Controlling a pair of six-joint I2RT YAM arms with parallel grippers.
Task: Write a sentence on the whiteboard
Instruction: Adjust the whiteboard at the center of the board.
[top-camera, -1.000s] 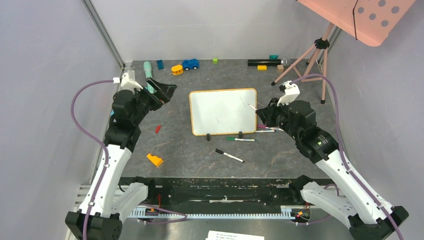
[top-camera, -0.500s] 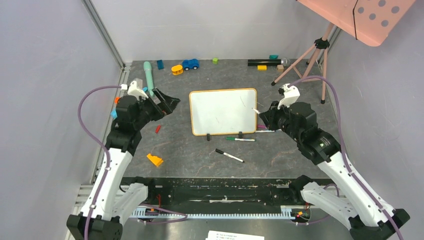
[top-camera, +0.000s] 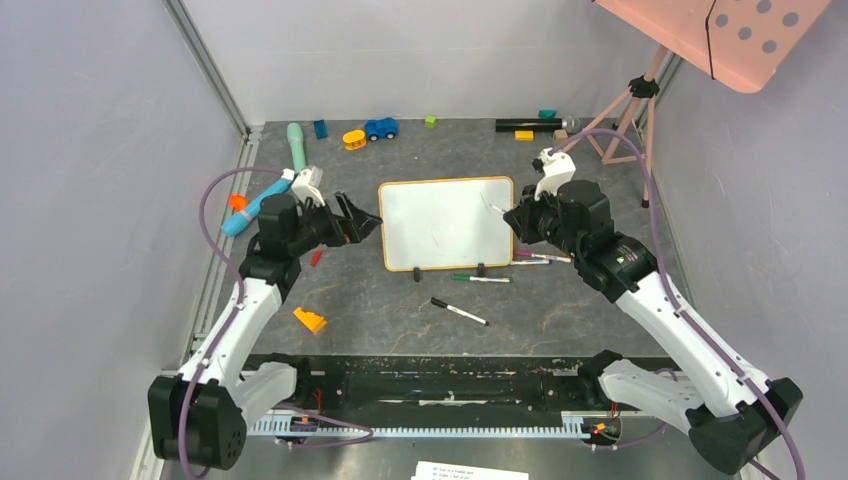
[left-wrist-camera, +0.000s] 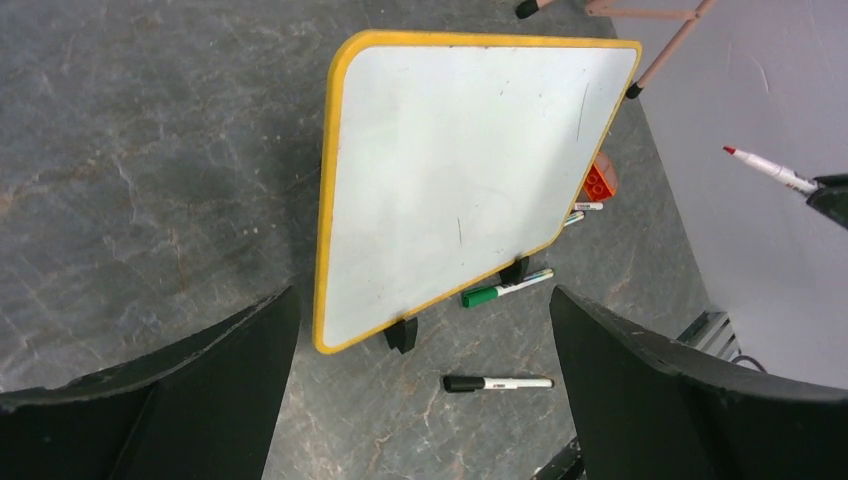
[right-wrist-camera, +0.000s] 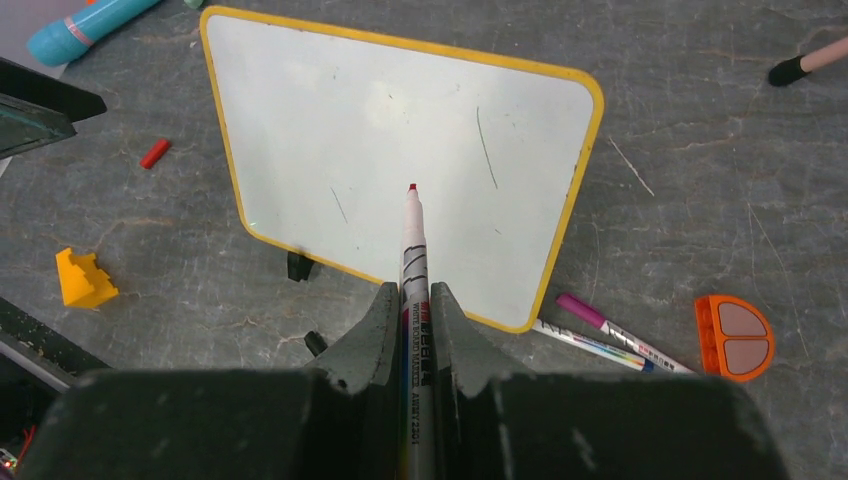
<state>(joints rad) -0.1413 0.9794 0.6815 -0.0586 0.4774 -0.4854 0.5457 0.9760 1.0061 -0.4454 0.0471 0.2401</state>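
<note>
The right gripper is pinching a red marker between its two fingers, with the uncapped red tip pointing toward 10 o'clock over the whiteboard. In the left wrist view the tip is hanging clear of the board and not touching it.

The whiteboard is standing tilted on its black feet at the middle of the table, its white face showing only a few faint thin strokes. Seen from above, the right gripper is sitting at the board's 3 o'clock edge.

The left gripper is hovering at the board's 9 o'clock edge with its fingers spread wide and gripping nothing.

A green marker is lying just beside the feet at the board's 6 o'clock, and a black marker is lying nearer the arm bases. A pink marker is lying at the board's 4 o'clock.
</note>
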